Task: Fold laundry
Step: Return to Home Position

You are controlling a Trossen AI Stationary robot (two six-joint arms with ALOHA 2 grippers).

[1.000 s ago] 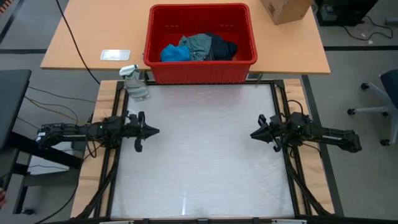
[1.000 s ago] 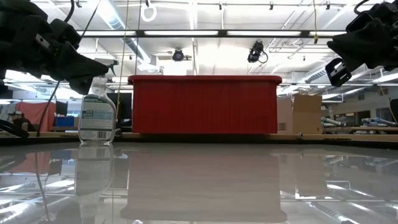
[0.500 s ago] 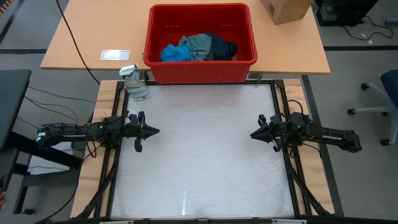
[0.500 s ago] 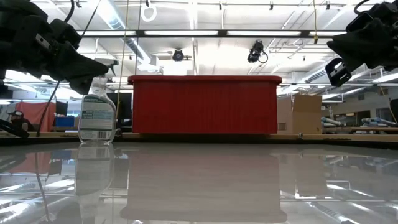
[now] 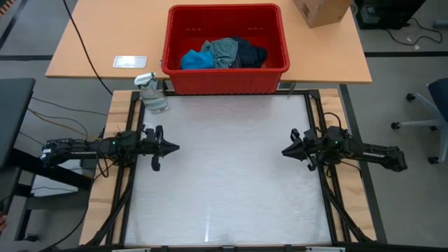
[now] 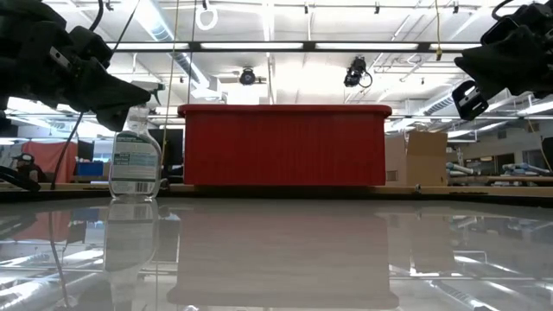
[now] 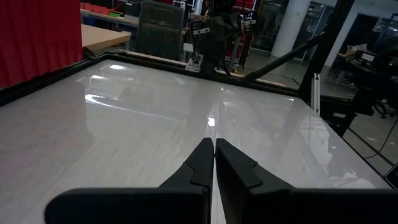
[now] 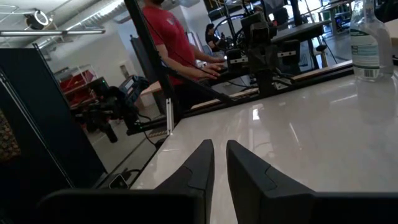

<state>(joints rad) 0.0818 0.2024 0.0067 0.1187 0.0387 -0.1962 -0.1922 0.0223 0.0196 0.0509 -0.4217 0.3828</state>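
left gripper (image 5: pixel 175 147) sits over the left edge of the white work table (image 5: pixel 224 189), tips pointing inward toward the middle. in the left wrist view its fingers (image 7: pixel 200 165) are pressed together, holding nothing.

right gripper (image 5: pixel 285 150) mirrors it at the right edge, pointing inward, well apart from the left one. in the right wrist view its fingers (image 8: pixel 200 163) are all but closed, only a thin slit between them, nothing in it.

laundry (image 5: pixel 224 53) is all inside the red bin (image 5: pixel 224 82), in a heap toward the bin's near side: bright blue piece (image 5: pixel 196 60) on the left, grey-green piece (image 5: pixel 224 50) in the middle, dark navy piece (image 5: pixel 252 52) on the right. can't tell from here how neatly they are folded.

bin stands on the wooden table (image 5: pixel 98 42), just beyond the far edge of the work table. spray bottle (image 5: pixel 152 94) stands at the work table's far left corner, just beside the bin's corner. cardboard box (image 5: pixel 320 10) is on the wooden table, right of the bin.

a person in a red shirt (image 8: pixel 171 37) shows in the room beyond, in the right wrist view.
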